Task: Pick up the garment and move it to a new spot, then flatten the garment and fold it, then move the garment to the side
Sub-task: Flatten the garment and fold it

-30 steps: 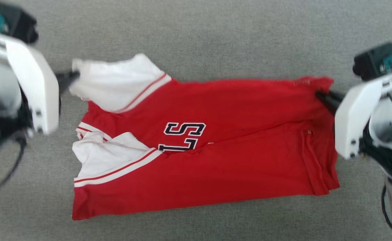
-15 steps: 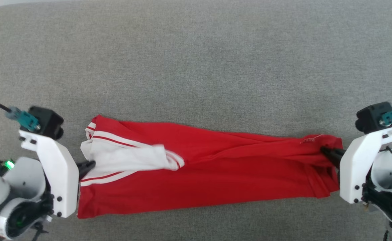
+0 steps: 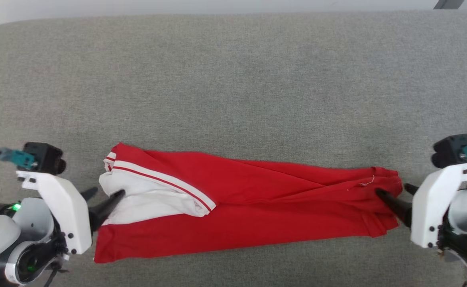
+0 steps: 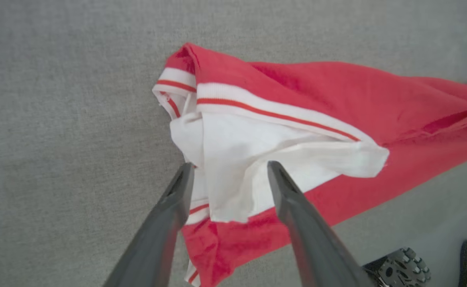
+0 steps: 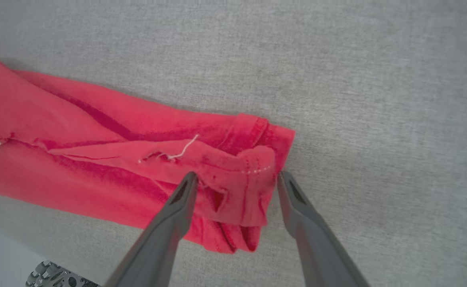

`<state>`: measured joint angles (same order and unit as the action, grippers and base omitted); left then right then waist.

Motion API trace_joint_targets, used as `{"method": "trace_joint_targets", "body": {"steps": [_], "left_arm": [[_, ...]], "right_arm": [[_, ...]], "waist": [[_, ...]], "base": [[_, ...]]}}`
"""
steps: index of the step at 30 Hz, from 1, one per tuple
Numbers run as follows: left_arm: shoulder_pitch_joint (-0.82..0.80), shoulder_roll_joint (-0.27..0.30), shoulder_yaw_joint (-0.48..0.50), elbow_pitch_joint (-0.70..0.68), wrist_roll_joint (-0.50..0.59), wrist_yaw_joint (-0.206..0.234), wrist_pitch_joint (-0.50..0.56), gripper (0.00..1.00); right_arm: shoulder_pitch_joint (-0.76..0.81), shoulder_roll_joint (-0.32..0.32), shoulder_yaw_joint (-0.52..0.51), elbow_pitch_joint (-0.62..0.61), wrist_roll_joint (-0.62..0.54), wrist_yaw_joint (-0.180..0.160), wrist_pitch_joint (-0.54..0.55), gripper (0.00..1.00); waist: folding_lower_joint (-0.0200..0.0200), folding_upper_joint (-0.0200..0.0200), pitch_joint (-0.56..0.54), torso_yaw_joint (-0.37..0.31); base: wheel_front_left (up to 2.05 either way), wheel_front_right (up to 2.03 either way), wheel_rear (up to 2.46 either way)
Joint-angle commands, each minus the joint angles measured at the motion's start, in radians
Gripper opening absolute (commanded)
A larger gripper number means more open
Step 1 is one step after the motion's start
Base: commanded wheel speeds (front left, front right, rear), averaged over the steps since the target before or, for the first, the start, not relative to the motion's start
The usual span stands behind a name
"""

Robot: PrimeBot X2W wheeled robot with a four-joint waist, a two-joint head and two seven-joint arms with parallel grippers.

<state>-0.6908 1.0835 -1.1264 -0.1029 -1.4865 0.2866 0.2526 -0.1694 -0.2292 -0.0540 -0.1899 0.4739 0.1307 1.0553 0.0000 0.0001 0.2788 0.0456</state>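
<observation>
The garment [image 3: 257,215] is being let go: a moment ago both ends were being pinched, and now the left gripper [image 3: 106,193] and right gripper [image 3: 393,189] are being held wide, cloth loose between the fingers [image 4: 293,211]. The fold is judged done. The garment is being left flat on the grey surface [image 3: 233,79], stretched long from gripper to gripper, white sleeve [image 3: 150,199] at the left one, hem [image 3: 383,177] at the right.
</observation>
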Motion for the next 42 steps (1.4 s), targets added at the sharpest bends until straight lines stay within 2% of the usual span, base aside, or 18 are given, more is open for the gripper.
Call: {"method": "trace_joint_targets", "body": {"steps": [1, 4, 8, 13, 17, 18, 19, 20, 25, 31, 32, 37, 42], "left_arm": [[0.022, 0.001, 0.014, 0.008, 0.003, -0.008, -0.038, 1.00], [0.042, 0.001, 0.032, 0.009, 0.018, -0.031, -0.121, 1.00], [0.080, 0.001, 0.065, 0.023, 0.051, -0.065, -0.288, 1.00], [0.131, -0.017, 0.097, 0.049, 0.077, -0.094, -0.456, 1.00], [0.178, -0.053, 0.149, 0.095, 0.104, -0.107, -0.512, 1.00], [0.193, -0.066, 0.169, 0.109, 0.113, -0.110, -0.516, 1.00], [0.206, -0.086, 0.207, 0.120, 0.128, -0.113, -0.519, 1.00], [0.221, -0.108, 0.254, 0.133, 0.151, -0.119, -0.519, 1.00], [0.379, -0.234, 0.500, 0.182, 0.316, -0.158, -0.519, 1.00], [0.565, -0.408, 0.776, 0.209, 0.513, -0.252, -0.518, 1.00], [0.565, -0.408, 0.776, 0.209, 0.513, -0.252, -0.518, 1.00], [0.677, -0.543, 0.921, 0.242, 0.618, -0.342, -0.518, 1.00], [0.731, -0.643, 1.014, 0.268, 0.706, -0.393, -0.518, 1.00]], "right_arm": [[0.012, 0.000, -0.014, -0.002, -0.008, 0.000, 0.008, 1.00], [0.011, 0.005, -0.044, 0.016, -0.004, 0.000, 0.017, 1.00], [-0.011, 0.005, -0.061, 0.093, 0.005, 0.000, 0.010, 1.00], [-0.042, 0.000, -0.027, 0.202, 0.025, 0.000, -0.028, 1.00], [-0.060, 0.010, 0.033, 0.290, 0.057, 0.000, -0.051, 1.00], [-0.062, 0.011, 0.049, 0.308, 0.071, 0.001, -0.048, 0.93], [-0.066, 0.010, 0.067, 0.319, 0.086, 0.001, -0.046, 0.37], [-0.068, 0.011, 0.076, 0.327, 0.102, 0.003, -0.044, 0.00], [-0.092, -0.015, 0.081, 0.313, 0.161, 0.002, -0.034, 0.00], [-0.109, -0.032, 0.055, 0.258, 0.202, 0.002, -0.026, 0.00], [-0.109, -0.032, 0.055, 0.258, 0.202, 0.002, -0.026, 0.00], [-0.105, -0.044, 0.000, 0.239, 0.217, 0.002, -0.009, 0.00], [-0.114, -0.071, -0.076, 0.248, 0.199, 0.000, -0.006, 0.00]], "waist": [[0.0000, -0.0001, -0.003, 0.002], [0.0000, -0.0001, -0.006, 0.007], [0.0000, -0.0001, -0.002, 0.021], [0.0000, -0.0001, 0.005, 0.045], [0.0000, -0.0001, 0.008, 0.066], [0.0000, -0.0001, 0.008, 0.072], [0.0000, -0.0001, 0.008, 0.078], [0.0000, -0.0001, 0.007, 0.085], [0.0000, -0.0001, -0.007, 0.100], [0.0000, -0.0001, -0.027, 0.101], [0.0000, -0.0001, -0.027, 0.101], [0.0000, -0.0001, -0.050, 0.093], [0.0000, -0.0001, -0.066, 0.078]], "base": [[0.00, 0.00, 0.00], [0.00, 0.00, 0.00], [0.00, 0.00, 0.00], [0.00, 0.00, 0.00], [0.00, 0.00, 0.00], [0.00, 0.00, 0.00], [0.00, 0.00, 0.00], [0.00, 0.00, 0.00], [0.00, 0.00, 0.00], [0.00, 0.00, 0.00], [0.00, 0.00, 0.00], [0.00, 0.00, 0.00], [0.00, 0.00, 0.00]]}}
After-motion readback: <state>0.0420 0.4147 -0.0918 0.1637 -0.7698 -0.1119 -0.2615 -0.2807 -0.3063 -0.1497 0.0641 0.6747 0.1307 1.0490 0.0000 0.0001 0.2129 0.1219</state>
